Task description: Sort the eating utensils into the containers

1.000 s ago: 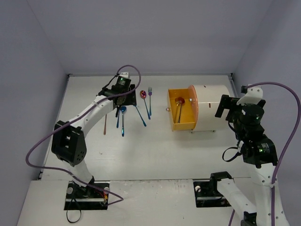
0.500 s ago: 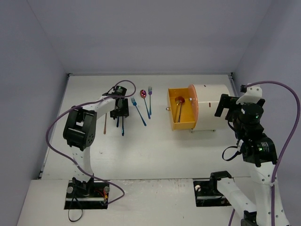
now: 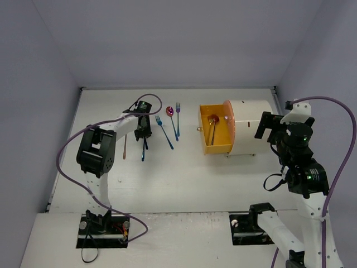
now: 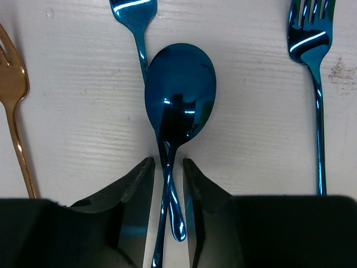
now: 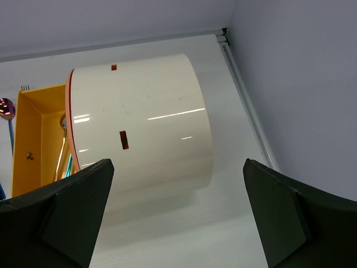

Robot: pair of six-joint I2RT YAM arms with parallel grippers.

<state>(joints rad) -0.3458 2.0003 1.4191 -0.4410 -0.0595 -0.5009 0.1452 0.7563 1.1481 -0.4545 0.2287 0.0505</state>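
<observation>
A blue spoon (image 4: 179,89) lies bowl up on the white table, its handle crossing the handle of a blue fork (image 4: 134,11). My left gripper (image 4: 168,167) straddles both handles, jaws narrow, with slivers of table showing on each side. From above, the left gripper (image 3: 143,129) stands over these blue utensils (image 3: 144,152). The orange drawer (image 3: 204,128) is pulled out of the white cabinet (image 3: 254,125) and holds a gold spoon (image 3: 212,125). My right gripper (image 5: 177,163) hangs wide open beside the cabinet (image 5: 145,111), holding nothing.
A gold fork (image 4: 12,72) lies left of the spoon and another blue fork (image 4: 312,39) to its right. A magenta spoon (image 3: 169,111) and a purple-blue fork (image 3: 178,114) lie between the left gripper and the drawer. Grey walls enclose the table.
The left arm folded in and brought its gripper down over the blue spoon's handle. Its jaws have narrowed around the handles. The right arm has not moved.
</observation>
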